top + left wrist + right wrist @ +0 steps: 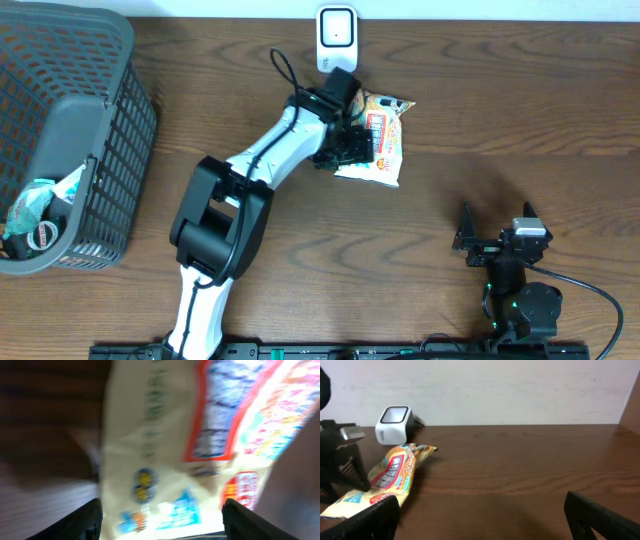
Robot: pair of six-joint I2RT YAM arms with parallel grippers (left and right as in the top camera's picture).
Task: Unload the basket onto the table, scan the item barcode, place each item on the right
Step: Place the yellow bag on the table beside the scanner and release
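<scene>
At far left, grey mesh basket (110,120) sitting on the brown wooden surface (500,120). Mid-surface, left claw (352,148) hovering with jaws wide apart at the left edge of the snack packet (385,140), gripping nothing. The packet is lying flat, its long axis running front to back and its crimped end pointing toward the white scanner (336,35) and the pale wall (520,390). At right, right claw (497,215) resting fully spread, empty.

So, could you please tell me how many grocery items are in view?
3: a snack bag on the table beside the scanner, and a teal packet plus a round item in the basket; more may be hidden there.
</scene>
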